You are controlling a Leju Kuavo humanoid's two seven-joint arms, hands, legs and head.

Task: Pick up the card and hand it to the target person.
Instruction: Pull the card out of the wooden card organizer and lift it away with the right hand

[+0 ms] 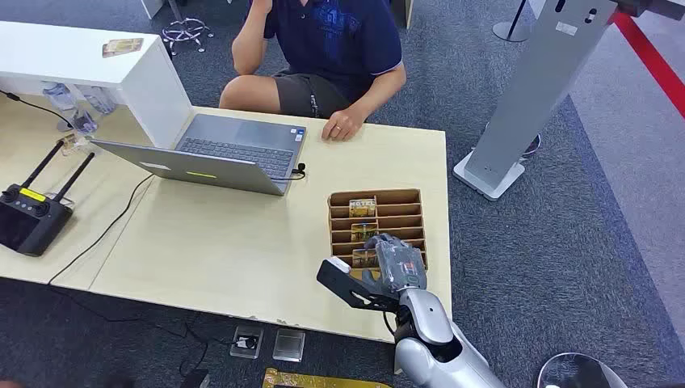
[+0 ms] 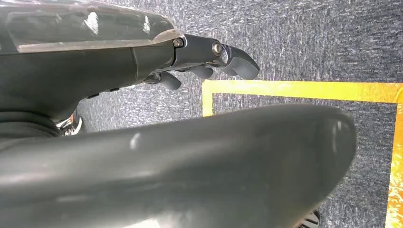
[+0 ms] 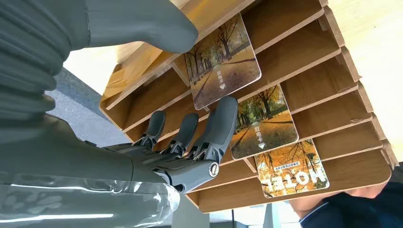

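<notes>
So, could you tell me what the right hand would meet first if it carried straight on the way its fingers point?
Probably the nearest card in the wooden rack: the right hand has fingers reaching just under it, though depth is unclear.

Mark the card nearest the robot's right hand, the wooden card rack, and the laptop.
nearest card (image 3: pixel 223 61), right wrist view, middle of its face.
card rack (image 1: pixel 401 196), head view, far rim.
laptop (image 1: pixel 234 145), head view, keyboard.
</notes>
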